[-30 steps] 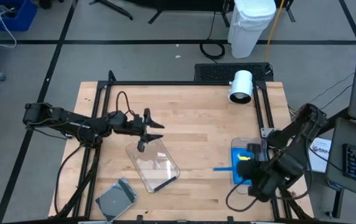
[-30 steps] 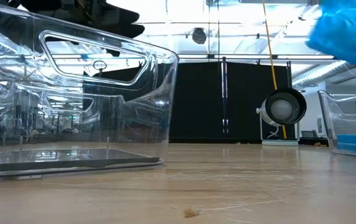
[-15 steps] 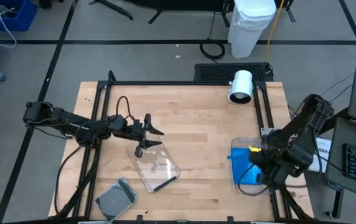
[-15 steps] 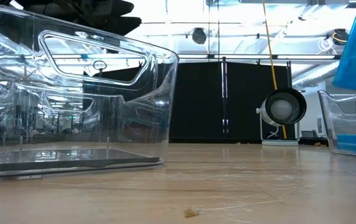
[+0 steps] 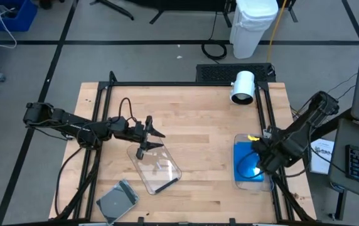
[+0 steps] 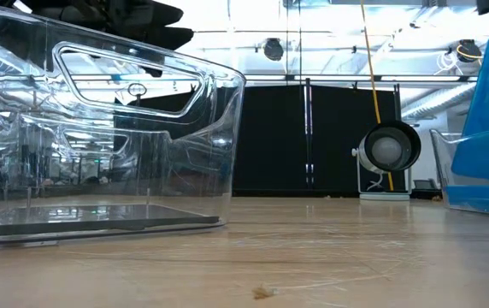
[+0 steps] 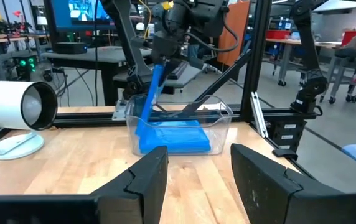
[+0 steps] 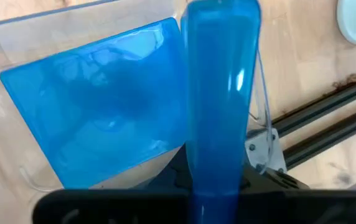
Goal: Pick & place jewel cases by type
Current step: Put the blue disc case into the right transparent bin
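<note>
Lying loose on the table (image 5: 198, 125) at its near left corner: a grey jewel case (image 5: 117, 200). Just right of it, standing on the wood: a clear tub (image 5: 155, 164), holding one dark jewel case (image 6: 99, 218) flat on its floor, best seen edge-on through the wall in the low view. Hovering over that tub's far end: the left gripper (image 5: 148, 133), fingers spread apart, gripping nothing. Standing at the table's far edge: a white cylindrical lamp-like device (image 5: 243, 86). Sitting at the right edge: a second clear tub (image 7: 224, 115), carrying a blue jewel case (image 8: 97, 124) flat on its bottom. Reaching over this tub: the right gripper (image 5: 262, 157), clenched on another blue jewel case (image 7: 152, 99).

Showing from the left wrist and low views: the held case hanging tilted on edge, its lower end dipping inside the tub close to the flat case. Showing only from the right wrist view: the held case running edge-on straight out from between the fingers, above the flat one.
</note>
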Robot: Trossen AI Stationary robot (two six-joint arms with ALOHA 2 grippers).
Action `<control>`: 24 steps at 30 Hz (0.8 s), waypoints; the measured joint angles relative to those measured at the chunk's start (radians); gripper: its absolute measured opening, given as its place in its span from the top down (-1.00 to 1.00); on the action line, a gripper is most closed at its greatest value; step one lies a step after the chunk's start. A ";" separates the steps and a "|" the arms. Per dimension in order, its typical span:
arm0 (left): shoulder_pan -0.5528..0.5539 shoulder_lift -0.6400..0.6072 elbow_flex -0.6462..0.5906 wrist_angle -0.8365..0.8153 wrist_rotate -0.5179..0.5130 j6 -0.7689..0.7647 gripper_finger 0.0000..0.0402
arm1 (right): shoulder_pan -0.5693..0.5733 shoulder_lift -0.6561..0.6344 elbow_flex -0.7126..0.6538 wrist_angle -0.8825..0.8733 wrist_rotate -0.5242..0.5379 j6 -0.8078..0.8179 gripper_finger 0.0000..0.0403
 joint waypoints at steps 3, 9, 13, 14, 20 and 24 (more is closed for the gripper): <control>0.000 0.000 0.000 0.000 0.000 -0.003 0.10 | -0.004 -0.002 -0.001 0.009 0.000 -0.001 0.94; 0.000 0.000 0.000 0.000 0.000 -0.003 0.10 | -0.004 -0.002 -0.001 0.080 0.010 0.000 0.89; 0.000 0.000 0.000 -0.001 0.000 -0.011 0.10 | -0.004 -0.001 -0.006 0.125 -0.001 0.001 0.76; 0.000 0.000 0.000 -0.002 0.000 -0.012 0.10 | -0.004 -0.002 -0.006 0.132 -0.006 0.008 0.71; 0.000 0.000 0.000 -0.005 0.000 -0.013 0.10 | -0.004 -0.002 -0.006 0.153 -0.020 0.065 0.36; 0.000 0.000 0.000 -0.007 0.000 -0.014 0.10 | -0.004 -0.002 -0.006 0.199 -0.051 0.062 0.13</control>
